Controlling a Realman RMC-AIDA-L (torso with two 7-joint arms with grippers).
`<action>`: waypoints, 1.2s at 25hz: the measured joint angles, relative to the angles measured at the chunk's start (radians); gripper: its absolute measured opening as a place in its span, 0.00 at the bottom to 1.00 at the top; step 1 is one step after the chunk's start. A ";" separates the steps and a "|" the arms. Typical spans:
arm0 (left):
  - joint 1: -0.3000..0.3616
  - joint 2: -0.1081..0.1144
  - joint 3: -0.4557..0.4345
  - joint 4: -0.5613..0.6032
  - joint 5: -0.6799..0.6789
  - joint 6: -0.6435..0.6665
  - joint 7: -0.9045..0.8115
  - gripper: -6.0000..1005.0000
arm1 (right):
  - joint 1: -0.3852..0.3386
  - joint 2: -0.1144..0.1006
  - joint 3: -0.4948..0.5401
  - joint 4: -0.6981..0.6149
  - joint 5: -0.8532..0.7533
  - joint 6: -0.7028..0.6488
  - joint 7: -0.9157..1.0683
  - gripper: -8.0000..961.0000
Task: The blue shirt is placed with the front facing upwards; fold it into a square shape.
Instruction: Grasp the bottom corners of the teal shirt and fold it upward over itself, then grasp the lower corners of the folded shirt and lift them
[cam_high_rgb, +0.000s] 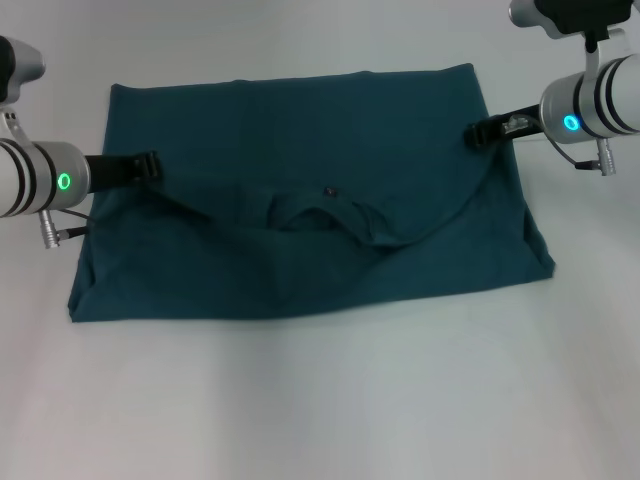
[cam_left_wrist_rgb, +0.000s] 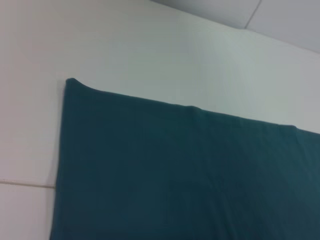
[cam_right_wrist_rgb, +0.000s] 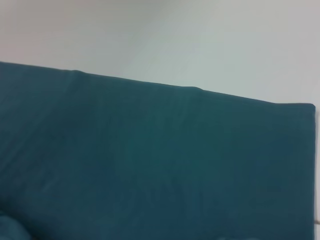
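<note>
The blue shirt (cam_high_rgb: 300, 200) lies spread on the white table, with its collar (cam_high_rgb: 325, 215) and small dark neck label near the middle. One layer sags in a curve from one gripper down to the collar and up to the other. My left gripper (cam_high_rgb: 148, 165) pinches the cloth at the shirt's left side. At the right side, my right gripper (cam_high_rgb: 478, 131) grips the cloth. Both wrist views show only flat teal fabric, the shirt (cam_left_wrist_rgb: 175, 175) in one and the shirt (cam_right_wrist_rgb: 150, 160) in the other, ending in a straight far edge.
Bare white table (cam_high_rgb: 320, 400) surrounds the shirt on every side. A thin seam line in the table surface (cam_left_wrist_rgb: 25, 184) shows beside the cloth's corner in the left wrist view.
</note>
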 joint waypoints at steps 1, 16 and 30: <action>-0.001 0.000 0.001 0.001 0.001 0.003 0.002 0.08 | 0.001 0.000 0.000 0.000 0.000 0.000 -0.002 0.07; 0.053 -0.005 -0.002 0.026 -0.007 0.019 -0.059 0.43 | -0.072 -0.007 0.020 -0.067 -0.069 -0.094 0.055 0.72; 0.307 -0.015 -0.013 0.275 -0.368 0.381 -0.078 0.80 | -0.339 0.039 0.099 -0.426 0.309 -0.511 -0.098 0.97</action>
